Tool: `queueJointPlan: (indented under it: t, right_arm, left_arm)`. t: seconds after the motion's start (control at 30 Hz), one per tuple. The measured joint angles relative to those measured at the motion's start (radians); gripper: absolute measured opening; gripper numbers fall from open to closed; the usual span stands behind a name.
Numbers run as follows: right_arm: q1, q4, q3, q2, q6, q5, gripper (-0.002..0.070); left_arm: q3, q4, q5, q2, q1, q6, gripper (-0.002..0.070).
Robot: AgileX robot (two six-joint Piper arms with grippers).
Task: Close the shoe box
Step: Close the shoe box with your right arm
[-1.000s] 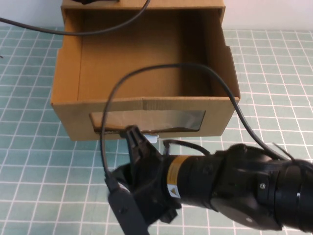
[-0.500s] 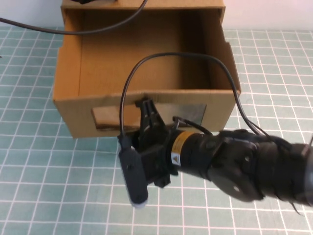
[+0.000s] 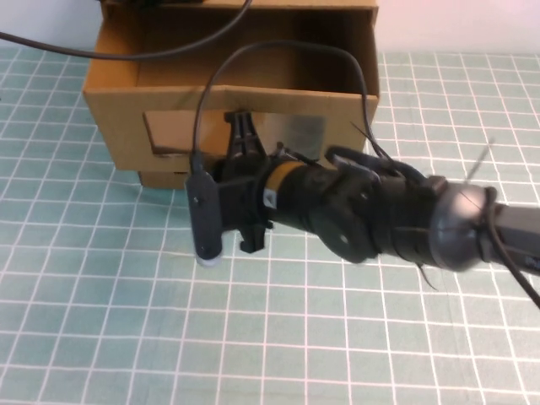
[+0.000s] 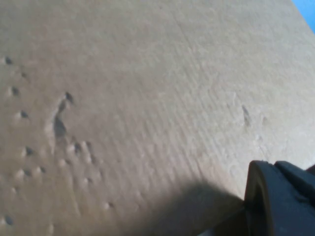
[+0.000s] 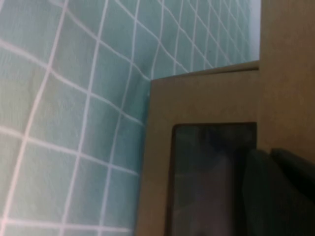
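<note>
The shoe box [image 3: 118, 126] stands at the back of the mat, brown cardboard with a clear window [image 3: 299, 131] in its drawer front. The drawer sits mostly inside its outer sleeve [image 3: 253, 17], with a narrow strip of its inside still showing. My right gripper [image 3: 244, 126] is shut, and its tips press on the drawer front at the window. The white pull tab is hidden behind it. The right wrist view shows the box front [image 5: 206, 98] and the window [image 5: 211, 167] close up. My left gripper [image 3: 139, 3] is over the top of the box, and one finger [image 4: 275, 201] lies against cardboard [image 4: 147, 98].
A green mat with a white grid [image 3: 101, 295] covers the table around and in front of the box. A black cable [image 3: 126, 52] runs over the box top from the left. My right arm [image 3: 380, 215] stretches across the middle from the right.
My right gripper has moved away from me against the drawer front. The drawer has slid back into the sleeve, so the open inside has shrunk to a narrow strip.
</note>
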Motion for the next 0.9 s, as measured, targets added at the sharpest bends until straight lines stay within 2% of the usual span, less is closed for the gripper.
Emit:
queueJointPlan:
  t: [0.37,0.53,0.67,0.77,0.9]
  right_arm:
    - [0.025,0.098,-0.09,-0.003,0.0,0.17,-0.0015]
    - [0.073,0.105,-0.093,-0.1,0.0,0.308,-0.0015]
    - [0.132,0.123,-0.027,-0.212,0.022,0.339,-0.0014]
    - [0.16,0.168,0.07,-0.292,0.126,0.323,-0.0014]
    - [0.158,0.361,0.174,-0.352,0.389,0.256,-0.0014]
  left_arm:
    - [0.0,-0.007,0.045,0.002,0.002,0.0,-0.0003]
    - [0.0,-0.007,0.049,0.002,0.002,0.0,-0.0004]
    - [0.0,-0.007,0.049,0.002,0.002,0.0,-0.0004]
    - [0.0,-0.007,0.049,0.002,0.002,0.0,-0.0004]
    - [0.0,-0.007,0.051,0.002,0.002,0.0,-0.0004]
